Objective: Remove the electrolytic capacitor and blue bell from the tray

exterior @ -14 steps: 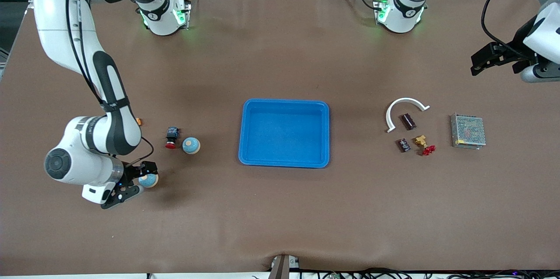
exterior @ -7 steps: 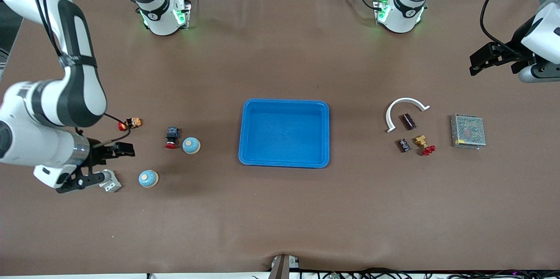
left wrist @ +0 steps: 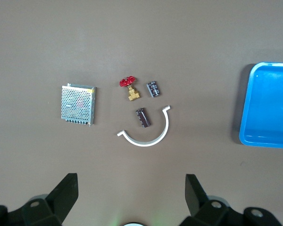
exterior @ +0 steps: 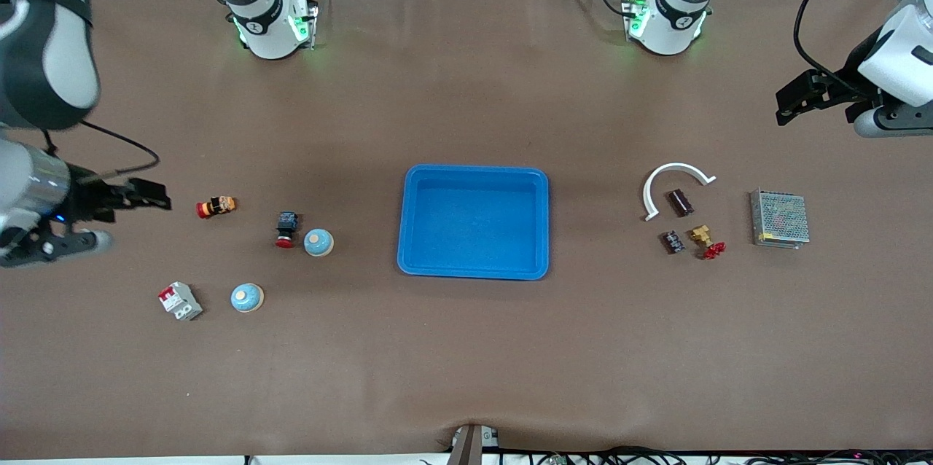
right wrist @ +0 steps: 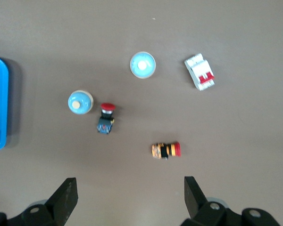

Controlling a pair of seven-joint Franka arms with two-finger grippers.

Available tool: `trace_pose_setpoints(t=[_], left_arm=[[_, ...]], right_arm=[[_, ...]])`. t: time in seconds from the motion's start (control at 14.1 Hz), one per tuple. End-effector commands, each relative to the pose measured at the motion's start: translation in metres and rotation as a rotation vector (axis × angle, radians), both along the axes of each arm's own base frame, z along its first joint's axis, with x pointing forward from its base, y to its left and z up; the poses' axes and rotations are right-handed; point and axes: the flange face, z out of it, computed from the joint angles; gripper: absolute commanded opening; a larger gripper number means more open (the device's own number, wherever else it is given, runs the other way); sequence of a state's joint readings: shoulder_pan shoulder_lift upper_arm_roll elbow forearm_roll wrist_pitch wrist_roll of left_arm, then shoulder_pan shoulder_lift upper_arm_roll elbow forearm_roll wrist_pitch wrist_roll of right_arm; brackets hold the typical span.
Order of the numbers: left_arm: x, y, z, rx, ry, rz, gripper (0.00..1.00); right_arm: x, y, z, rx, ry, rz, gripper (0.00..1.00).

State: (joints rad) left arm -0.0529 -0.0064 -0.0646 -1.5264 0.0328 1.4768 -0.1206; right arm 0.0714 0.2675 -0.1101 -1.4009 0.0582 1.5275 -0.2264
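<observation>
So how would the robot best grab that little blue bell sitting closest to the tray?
Probably straight down from above, fingers closing across the round sides of the bell. It sits dome-up and low, so its curved flanks are the only graspable faces. The red push button lies close beside it, so the fingers are better set along the other axis. The right gripper hangs open near its end of the table.
</observation>
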Motion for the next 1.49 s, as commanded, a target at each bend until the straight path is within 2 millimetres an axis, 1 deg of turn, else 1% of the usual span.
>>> trace_pose_setpoints(t=[0.0,0.21,0.43,0.64,0.78,0.85,1.42], left_arm=[[-0.011,-0.007,0.003,-0.020,-0.004,-0.003,1.00],[-0.011,-0.006,0.004,-0.018,-0.006,-0.003,1.00],[-0.011,-0.004,0.005,-0.014,-0.008,-0.001,1.00],[-0.013,-0.005,0.008,-0.012,-0.013,-0.002,1.00],[-0.014,-0.004,0.009,-0.012,-0.016,-0.001,1.00],[-0.015,-0.005,0.010,-0.013,-0.019,-0.004,1.00],[-0.015,-0.005,0.014,-0.013,-0.020,-0.016,1.00]], right_arm=[[-0.036,-0.007,0.046,-0.001,0.000,-0.018,1.00],[-0.065,-0.010,0.083,-0.005,-0.001,-0.017,1.00],[-0.085,-0.014,0.107,-0.047,-0.013,-0.018,1.00],[-0.097,-0.020,0.116,-0.045,-0.010,-0.028,1.00],[-0.108,-0.022,0.114,-0.042,-0.008,-0.032,1.00],[-0.110,-0.022,0.113,-0.043,-0.005,-0.031,1.00],[-0.111,-0.019,0.113,-0.061,-0.005,-0.025,1.00]])
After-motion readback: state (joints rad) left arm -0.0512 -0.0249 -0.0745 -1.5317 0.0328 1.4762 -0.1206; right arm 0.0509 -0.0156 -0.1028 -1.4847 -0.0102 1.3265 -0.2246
